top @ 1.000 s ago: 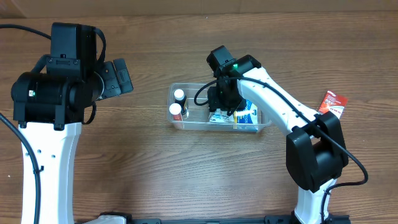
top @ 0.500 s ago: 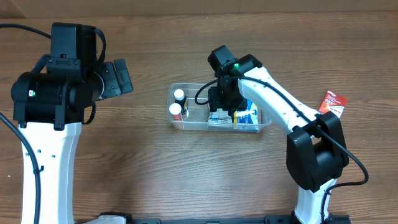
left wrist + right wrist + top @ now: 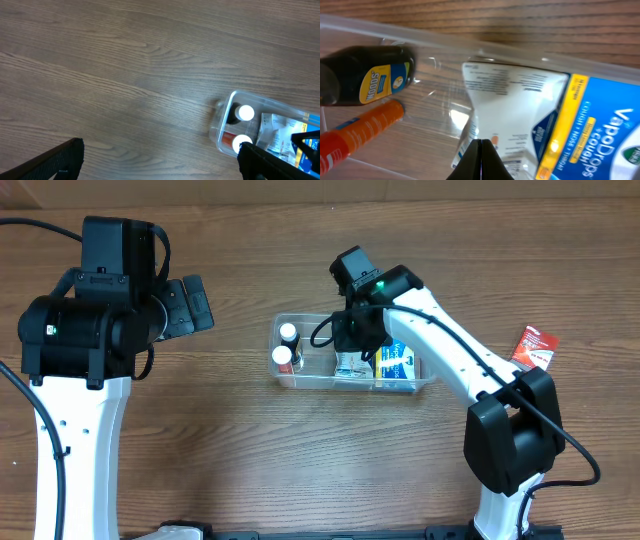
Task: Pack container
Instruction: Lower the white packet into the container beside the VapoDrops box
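Note:
The clear container (image 3: 276,348) sits mid-table and holds two white-capped bottles (image 3: 288,332), a white box (image 3: 349,366) and a blue VapoDrops packet (image 3: 401,366). My right gripper (image 3: 357,340) hangs over the container's middle. In the right wrist view it (image 3: 481,143) is shut, its tips pressed together with nothing between them, just above the white box (image 3: 510,95). The dark bottle (image 3: 367,75) and orange bottle (image 3: 362,131) lie to its left. My left gripper (image 3: 160,170) is open above bare wood, left of the container (image 3: 220,127).
A red packet (image 3: 535,345) lies on the table to the right of the container, beside the right arm's elbow. The left arm's bulky forearm and wrist hang at the far left.
My right gripper's jaws have closed on nothing, and the gripper has shifted slightly toward the far left. The white box lies free in the container. The left arm has not moved.

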Motion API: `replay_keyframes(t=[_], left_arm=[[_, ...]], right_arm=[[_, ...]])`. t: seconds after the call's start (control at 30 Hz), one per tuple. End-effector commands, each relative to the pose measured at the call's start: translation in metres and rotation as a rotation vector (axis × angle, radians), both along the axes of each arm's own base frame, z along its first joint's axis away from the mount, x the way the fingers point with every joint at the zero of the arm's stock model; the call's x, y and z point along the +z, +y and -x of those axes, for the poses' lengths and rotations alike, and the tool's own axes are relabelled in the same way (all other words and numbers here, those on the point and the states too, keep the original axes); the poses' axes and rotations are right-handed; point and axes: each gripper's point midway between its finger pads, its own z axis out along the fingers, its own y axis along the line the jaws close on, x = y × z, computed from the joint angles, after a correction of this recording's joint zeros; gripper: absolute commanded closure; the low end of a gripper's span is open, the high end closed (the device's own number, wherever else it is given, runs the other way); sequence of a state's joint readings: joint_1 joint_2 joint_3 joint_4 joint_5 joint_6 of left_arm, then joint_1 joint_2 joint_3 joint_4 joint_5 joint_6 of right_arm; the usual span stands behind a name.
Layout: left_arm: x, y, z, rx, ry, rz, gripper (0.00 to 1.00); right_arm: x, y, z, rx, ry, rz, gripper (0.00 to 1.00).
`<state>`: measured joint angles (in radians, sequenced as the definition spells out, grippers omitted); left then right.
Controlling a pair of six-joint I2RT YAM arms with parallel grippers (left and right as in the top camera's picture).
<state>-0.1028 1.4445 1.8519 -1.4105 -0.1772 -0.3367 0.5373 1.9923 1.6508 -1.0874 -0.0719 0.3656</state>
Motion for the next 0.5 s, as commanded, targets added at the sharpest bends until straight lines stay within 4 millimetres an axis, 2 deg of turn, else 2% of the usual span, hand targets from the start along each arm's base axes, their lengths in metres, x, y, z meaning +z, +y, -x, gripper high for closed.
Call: replay_keyframes(t=[0.0, 0.47], left_arm=[[-0.003, 0.005, -0.001, 0.005, 0.01, -0.022, 0.0], [-0.003, 0.004, -0.001, 0.004, 0.01, -0.021, 0.0]], right_arm=[[-0.005, 0.001, 0.01, 0.012, 0.001, -0.002, 0.96], [-0.068, -0.007, 0.022, 0.012, 0.073, 0.042, 0.96]])
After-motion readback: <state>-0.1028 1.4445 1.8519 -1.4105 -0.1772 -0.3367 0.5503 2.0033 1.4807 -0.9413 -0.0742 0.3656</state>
